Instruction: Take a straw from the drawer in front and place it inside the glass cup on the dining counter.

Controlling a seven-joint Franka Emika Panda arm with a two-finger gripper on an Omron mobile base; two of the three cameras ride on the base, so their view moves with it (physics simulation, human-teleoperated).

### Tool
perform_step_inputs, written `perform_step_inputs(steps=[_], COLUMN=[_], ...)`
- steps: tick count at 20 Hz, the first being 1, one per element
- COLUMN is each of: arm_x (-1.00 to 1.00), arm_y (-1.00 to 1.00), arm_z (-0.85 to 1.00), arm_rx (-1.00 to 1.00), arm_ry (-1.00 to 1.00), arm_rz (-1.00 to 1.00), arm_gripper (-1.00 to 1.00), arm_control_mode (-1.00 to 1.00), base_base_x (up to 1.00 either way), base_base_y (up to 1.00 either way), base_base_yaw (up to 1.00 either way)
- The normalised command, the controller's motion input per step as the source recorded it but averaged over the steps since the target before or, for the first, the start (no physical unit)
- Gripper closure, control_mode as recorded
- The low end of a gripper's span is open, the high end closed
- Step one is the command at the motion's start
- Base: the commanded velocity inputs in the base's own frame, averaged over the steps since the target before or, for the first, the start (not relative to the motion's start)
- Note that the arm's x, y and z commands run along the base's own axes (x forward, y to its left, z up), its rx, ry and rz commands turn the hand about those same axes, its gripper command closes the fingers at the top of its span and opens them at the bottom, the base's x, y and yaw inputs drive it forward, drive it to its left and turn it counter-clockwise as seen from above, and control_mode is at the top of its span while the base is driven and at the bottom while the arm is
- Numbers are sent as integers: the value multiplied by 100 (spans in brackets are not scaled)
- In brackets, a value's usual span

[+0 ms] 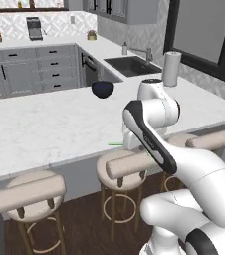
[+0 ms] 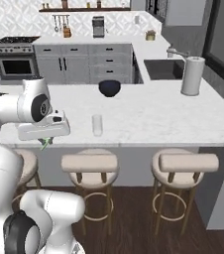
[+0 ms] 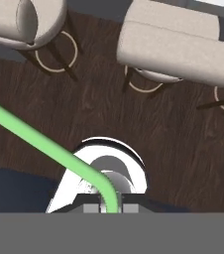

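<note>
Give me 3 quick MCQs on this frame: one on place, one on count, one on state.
1. Where is the glass cup?
A. on the dining counter
B. in the sink
C. on a stool

2. How many bar stools show in the right base view?
A. one
B. three
C. five

3. What is the gripper doing?
A. open, holding nothing
B. shut on the blue bowl
C. shut on the straw

Answers:
1 A: the cup stands on the marble top, nearer the stools than the dark blue bowl.
2 B: two in full, and one partly behind the arm.
3 C: the hand view shows the green straw running out from between the fingertips.
</note>
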Motion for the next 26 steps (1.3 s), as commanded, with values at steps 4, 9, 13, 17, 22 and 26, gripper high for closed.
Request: perform_step_inputs(steps=[4, 9, 13, 17, 22, 26], arm_x=[0, 0, 0, 0, 0, 0], arm_y=[0, 0, 0, 0, 0, 0], arm_z=[0, 0, 0, 0, 0, 0], arm_rx=[0, 0, 0, 0, 0, 0], arm_ry=[0, 0, 0, 0, 0, 0], arm_rz=[0, 0, 0, 0, 0, 0], arm_gripper=[100, 100, 100, 100, 100, 100], arm_control_mode=[100, 100, 100, 100, 100, 100], base_base_x=[30, 34, 45, 59, 66, 81], base_base_y=[-71, -59, -60, -50, -7, 17], base_base_yaw=[39, 31, 20, 2, -11, -21])
